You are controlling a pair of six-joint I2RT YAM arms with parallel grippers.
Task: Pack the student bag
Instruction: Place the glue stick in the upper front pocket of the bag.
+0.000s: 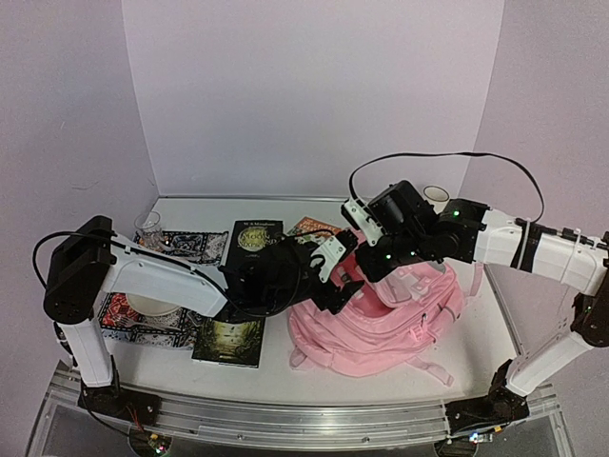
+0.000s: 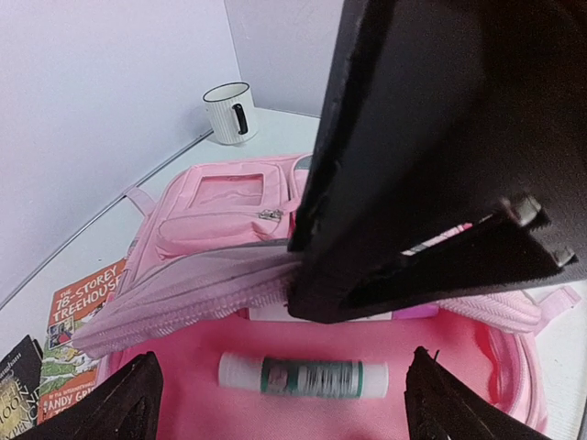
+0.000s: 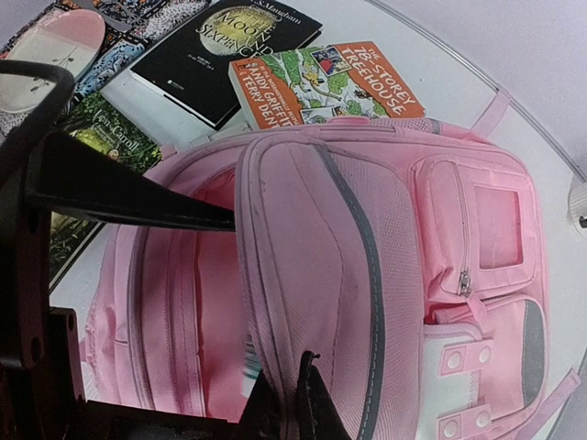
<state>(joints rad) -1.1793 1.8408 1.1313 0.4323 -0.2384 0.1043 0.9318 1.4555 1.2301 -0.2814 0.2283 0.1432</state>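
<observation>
Student bag (image 1: 381, 319) is lying right of centre on the desk (image 1: 476, 367), its main compartment gaping open. The right gripper (image 3: 295, 403) is clenching it by the raised front panel's edge. The left gripper (image 2: 284, 403) is hovering released, fingers spread wide, over the pink lining. An orange Treehouse book (image 3: 330, 82) is lying just beside its top, a white mug (image 2: 229, 112) is standing near the back corner, and a glue stick (image 2: 303, 376) is lying inside.

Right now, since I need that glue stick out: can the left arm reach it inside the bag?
Probably yes: the right gripper holds the student bag open, the glue stick lies uncovered, and the open left gripper hovers over it.
</observation>
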